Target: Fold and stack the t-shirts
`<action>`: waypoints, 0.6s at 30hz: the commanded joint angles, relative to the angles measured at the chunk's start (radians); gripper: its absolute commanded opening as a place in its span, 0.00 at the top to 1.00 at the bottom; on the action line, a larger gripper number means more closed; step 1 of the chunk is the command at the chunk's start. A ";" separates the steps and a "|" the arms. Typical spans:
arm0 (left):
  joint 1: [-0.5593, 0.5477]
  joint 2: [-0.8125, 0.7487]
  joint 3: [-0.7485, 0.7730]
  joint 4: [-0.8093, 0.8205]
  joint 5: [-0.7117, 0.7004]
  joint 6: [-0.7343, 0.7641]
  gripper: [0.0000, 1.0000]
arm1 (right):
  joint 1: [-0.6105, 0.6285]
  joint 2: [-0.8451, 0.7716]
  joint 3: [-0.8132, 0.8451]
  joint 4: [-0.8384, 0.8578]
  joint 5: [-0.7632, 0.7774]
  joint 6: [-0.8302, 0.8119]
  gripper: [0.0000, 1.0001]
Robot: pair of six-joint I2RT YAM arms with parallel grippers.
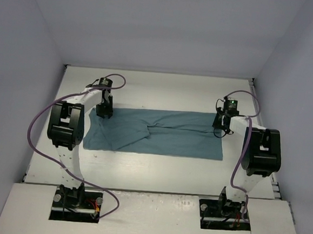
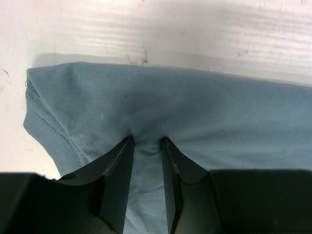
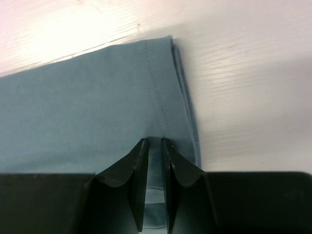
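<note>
The teal t-shirt lies flat on the white table as a long strip, folded lengthwise, with its collar end on the left and its hem on the right. My left gripper is down on the far left corner of the shirt. In the left wrist view its jaws are pinched on a pucker of the cloth next to the ribbed collar. My right gripper is down on the far right corner. Its jaws are nearly closed on the cloth beside the stitched hem.
The white table is bounded by pale walls at the back and both sides. Purple cables loop from both arms. The arm bases sit at the near edge. Bare table lies right of the hem.
</note>
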 commanded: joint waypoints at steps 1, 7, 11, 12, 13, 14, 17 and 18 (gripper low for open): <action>0.053 0.058 0.052 0.012 -0.050 0.019 0.73 | -0.044 -0.018 -0.035 -0.041 0.064 0.013 0.84; 0.056 0.159 0.207 -0.002 -0.014 0.079 0.73 | -0.031 -0.078 -0.074 -0.082 0.041 0.086 0.84; 0.052 0.277 0.460 -0.063 -0.001 0.123 0.73 | 0.002 -0.137 -0.094 -0.167 0.038 0.140 0.84; 0.049 0.308 0.515 -0.077 0.000 0.133 0.73 | 0.019 -0.156 -0.105 -0.179 0.042 0.155 0.84; 0.044 0.338 0.567 -0.084 0.002 0.147 0.73 | 0.048 -0.179 -0.121 -0.187 0.050 0.174 0.84; 0.039 0.373 0.607 -0.087 0.003 0.167 0.72 | 0.086 -0.206 -0.147 -0.194 0.055 0.202 0.84; 0.011 0.461 0.756 -0.093 0.004 0.214 0.69 | 0.168 -0.262 -0.204 -0.202 0.063 0.308 0.84; -0.007 0.490 0.813 -0.101 -0.001 0.252 0.68 | 0.233 -0.304 -0.243 -0.206 0.064 0.351 0.85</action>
